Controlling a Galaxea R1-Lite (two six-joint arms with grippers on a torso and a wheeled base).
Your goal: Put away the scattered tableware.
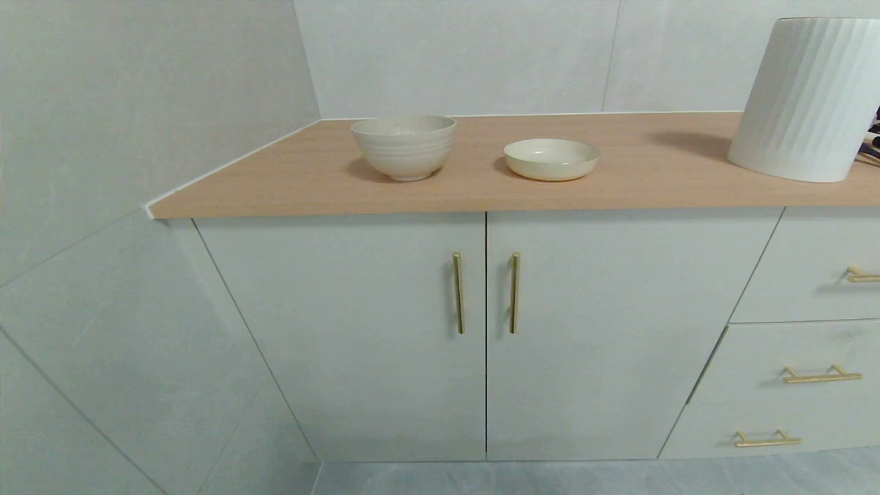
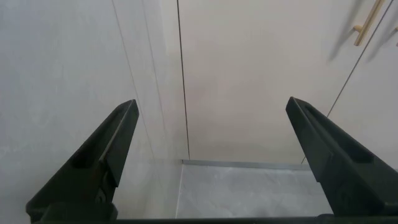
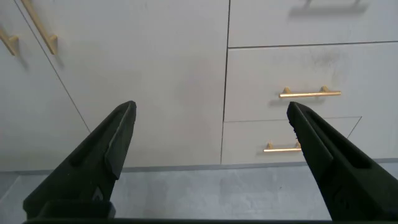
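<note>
Tiled kitchen corner: bowl and, right of it, shallow dish sit upper centre on the worktop, above the left end effector and right end effector, both spread wide, facing cupboard fronts.

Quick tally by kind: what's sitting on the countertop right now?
Deep bowl: 1
Shallow dish: 1
White ribbed container: 1
Total: 3, leaving out the dark bits at the counter's right end, too cut off to identify.

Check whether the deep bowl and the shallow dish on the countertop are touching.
Apart. The head view shows a clear strip of bare countertop between the deep bowl and the shallow dish.
</note>
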